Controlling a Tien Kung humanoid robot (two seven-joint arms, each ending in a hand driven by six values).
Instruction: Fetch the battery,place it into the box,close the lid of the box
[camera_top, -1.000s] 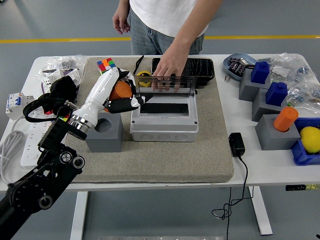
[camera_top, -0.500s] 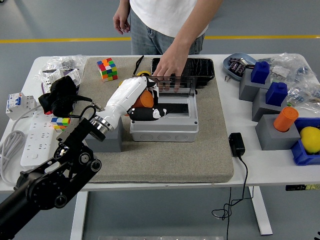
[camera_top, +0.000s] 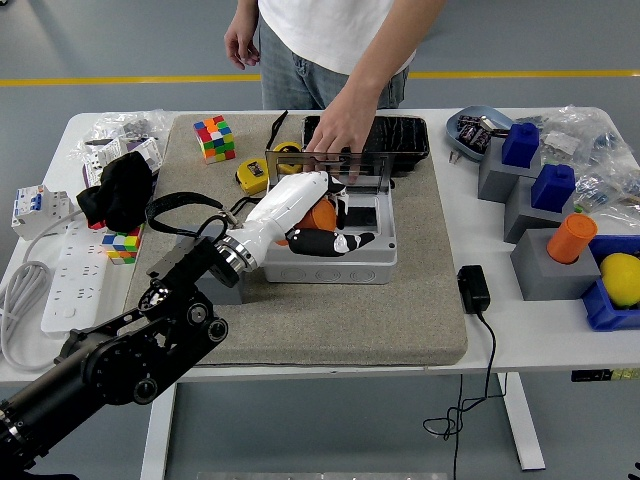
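On white table (camera_top: 500, 330), over grey mat (camera_top: 400, 310), left hand (camera_top: 318, 222) gripping orange battery (camera_top: 322, 214) above grey box (camera_top: 335, 255); person's hand (camera_top: 340, 140) holding lid (camera_top: 325, 165) up.

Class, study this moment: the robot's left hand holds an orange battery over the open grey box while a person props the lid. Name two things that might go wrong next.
1. The left hand grips the orange battery above the box rim; released off-centre, it may catch the edge rather than drop inside.
2. The person's hand holds the clear lid upright just behind the robot's fingers; if it drops early, it could strike them.
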